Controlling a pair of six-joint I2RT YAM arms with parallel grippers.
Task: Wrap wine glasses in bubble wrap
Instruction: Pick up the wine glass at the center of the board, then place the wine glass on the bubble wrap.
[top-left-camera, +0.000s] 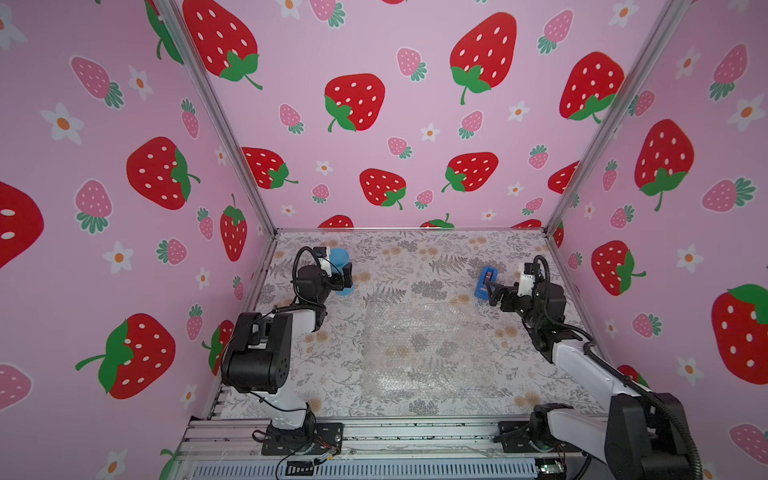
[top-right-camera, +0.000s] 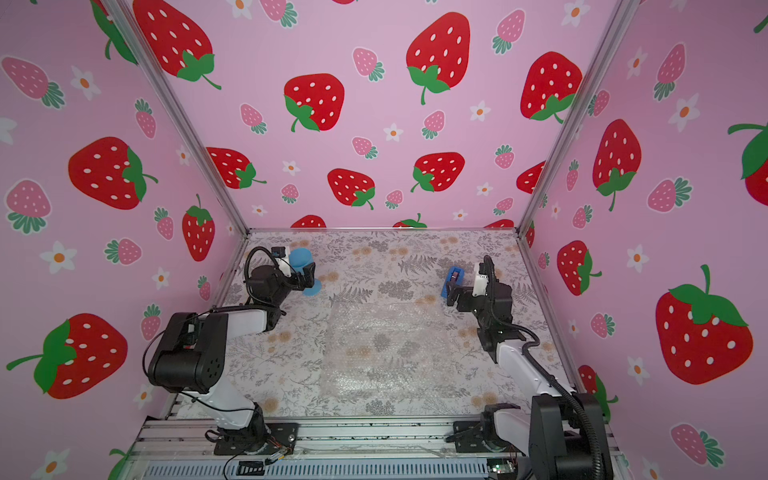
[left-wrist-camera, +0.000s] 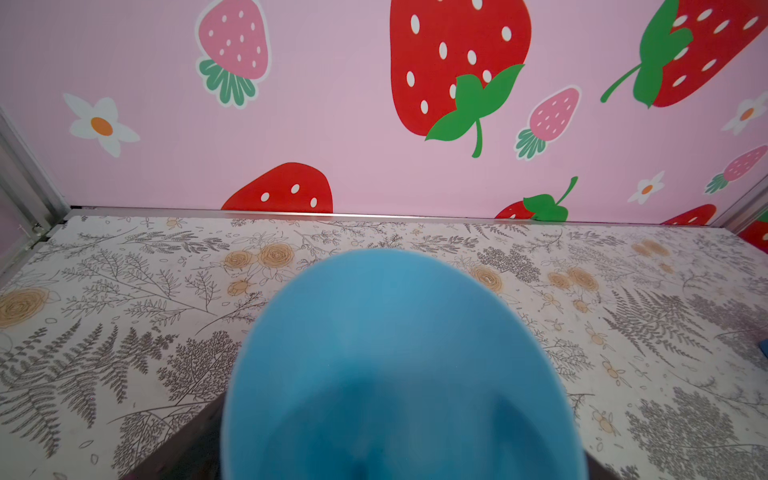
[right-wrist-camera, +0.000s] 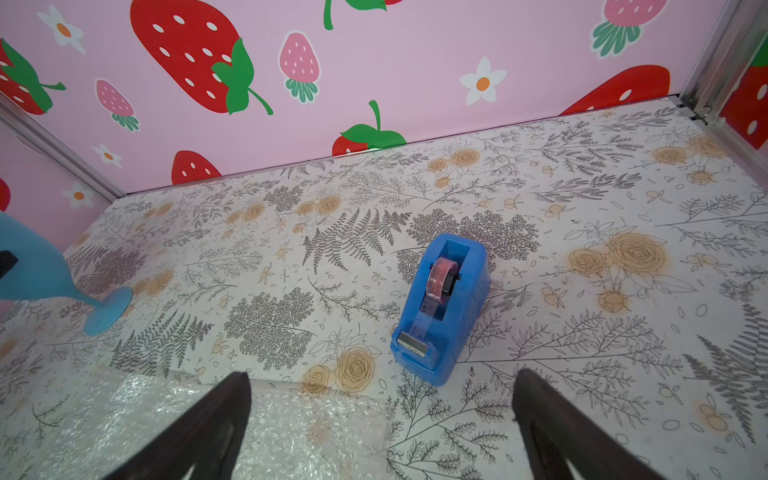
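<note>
bubble wrap (top-left-camera: 424, 349) lies flat on the table (top-left-camera: 415, 257), toward six o'clock. at two o'clock the right gripper (top-left-camera: 490, 293) hangs, jaws spread, just short of the tape dispenser (top-left-camera: 485, 282). at ten o'clock the left gripper (top-left-camera: 338, 269) straddles the goblet (top-left-camera: 341, 257), jaws wide, its foot down.

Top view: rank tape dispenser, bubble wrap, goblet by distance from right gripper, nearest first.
1. Tape dispenser: just ahead of the open jaws.
2. Bubble wrap: table centre, one corner close by.
3. Goblet: across the table, left arm's side.
</note>
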